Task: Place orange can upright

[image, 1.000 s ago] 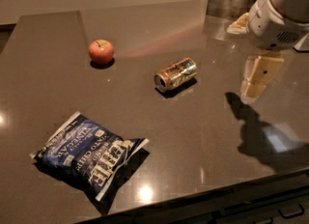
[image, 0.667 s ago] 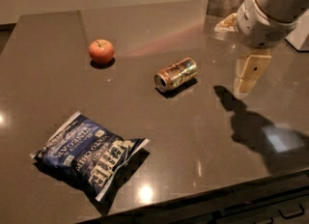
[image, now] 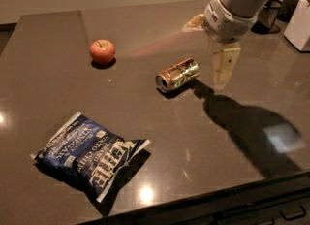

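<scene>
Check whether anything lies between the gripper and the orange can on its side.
Nothing visible does. The gripper, open, hovers close beside the orange can, with only bare table between them; the apple and chip bag lie on the can's far side.

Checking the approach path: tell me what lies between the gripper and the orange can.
Nothing: the camera view shows only bare table between the open gripper and the orange can lying on its side beside it.

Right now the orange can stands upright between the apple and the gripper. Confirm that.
Wrong in one respect: the camera view shows the orange can lying on its side, not upright. It does sit between the apple and the open gripper.
</scene>
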Robot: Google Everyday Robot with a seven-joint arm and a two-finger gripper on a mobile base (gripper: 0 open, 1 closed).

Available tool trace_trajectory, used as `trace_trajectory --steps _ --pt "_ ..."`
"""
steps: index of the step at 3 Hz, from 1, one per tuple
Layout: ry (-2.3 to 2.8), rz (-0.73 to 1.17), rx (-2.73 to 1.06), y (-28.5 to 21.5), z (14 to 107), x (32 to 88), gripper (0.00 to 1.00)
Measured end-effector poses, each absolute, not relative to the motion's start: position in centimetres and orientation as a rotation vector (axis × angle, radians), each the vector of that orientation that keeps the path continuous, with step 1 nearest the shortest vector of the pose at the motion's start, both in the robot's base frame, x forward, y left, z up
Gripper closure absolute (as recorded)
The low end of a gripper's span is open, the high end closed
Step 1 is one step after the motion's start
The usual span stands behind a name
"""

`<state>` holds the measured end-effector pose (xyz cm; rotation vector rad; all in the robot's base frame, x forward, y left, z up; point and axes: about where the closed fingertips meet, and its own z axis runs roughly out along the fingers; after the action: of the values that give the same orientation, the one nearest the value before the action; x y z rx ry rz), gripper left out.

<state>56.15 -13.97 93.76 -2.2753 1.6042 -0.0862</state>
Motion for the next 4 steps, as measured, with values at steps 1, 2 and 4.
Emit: trace_trajectory --steps 1,2,4 --pt "1.485 -0.043 -2.407 -11.5 92.6 57.3 0.00" --pt "1.418 -0.010 -2.501 -9.7 91.5 57.7 0.00" --pt "1.446 0.080 -2.589 -6.9 88.8 57.6 0.00"
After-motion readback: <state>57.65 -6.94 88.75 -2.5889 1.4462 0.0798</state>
